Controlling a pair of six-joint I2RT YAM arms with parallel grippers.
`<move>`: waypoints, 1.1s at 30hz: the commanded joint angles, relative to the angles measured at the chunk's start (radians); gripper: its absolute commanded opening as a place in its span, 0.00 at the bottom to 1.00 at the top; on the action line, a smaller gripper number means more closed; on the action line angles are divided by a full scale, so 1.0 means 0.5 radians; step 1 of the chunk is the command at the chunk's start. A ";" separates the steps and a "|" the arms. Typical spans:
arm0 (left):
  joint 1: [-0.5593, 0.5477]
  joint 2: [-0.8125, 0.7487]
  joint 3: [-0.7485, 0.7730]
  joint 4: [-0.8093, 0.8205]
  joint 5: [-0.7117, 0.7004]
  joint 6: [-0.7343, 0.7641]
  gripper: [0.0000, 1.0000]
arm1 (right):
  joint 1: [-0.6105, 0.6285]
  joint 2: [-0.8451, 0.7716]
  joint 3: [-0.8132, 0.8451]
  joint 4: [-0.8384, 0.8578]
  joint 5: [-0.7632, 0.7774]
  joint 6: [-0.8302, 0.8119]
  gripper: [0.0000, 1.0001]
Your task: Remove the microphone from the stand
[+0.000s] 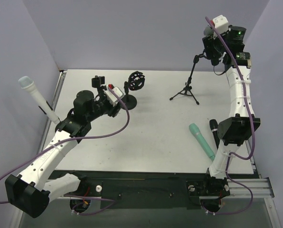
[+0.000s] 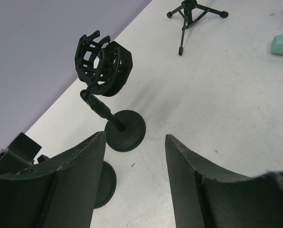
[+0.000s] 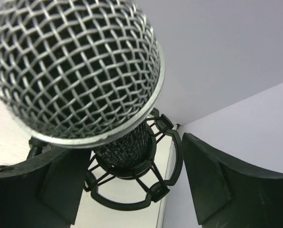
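The microphone (image 3: 75,66), with a silver mesh head and a black body, sits in a black shock-mount cradle (image 3: 151,190) atop the tripod stand (image 1: 186,90) at the back right. My right gripper (image 3: 129,152) is raised to it (image 1: 212,45), its jaws open on either side of the cradle. The right finger (image 3: 212,180) is almost against the cradle's ring; the left finger is partly hidden behind the mesh head. My left gripper (image 2: 134,142) hangs open and empty well above the table (image 1: 120,102), just in front of a round-base stand (image 2: 125,130) with an empty cradle (image 2: 103,61).
A teal microphone (image 1: 201,141) and a black one (image 1: 212,128) lie on the table near the right arm. A white microphone with a pale blue head (image 1: 37,99) leans at the left wall. A second round base (image 2: 103,183) sits beside the left finger.
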 commanded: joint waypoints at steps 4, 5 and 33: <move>-0.015 -0.022 0.134 -0.106 0.000 0.059 0.63 | 0.035 -0.095 -0.161 0.430 0.018 -0.038 0.51; -0.018 -0.022 0.131 -0.103 0.013 0.059 0.63 | 0.050 -0.117 -0.226 0.461 0.000 -0.041 0.44; -0.361 0.168 0.051 0.609 0.424 -0.331 0.67 | 1.311 -1.322 -1.238 -0.030 0.168 0.072 0.03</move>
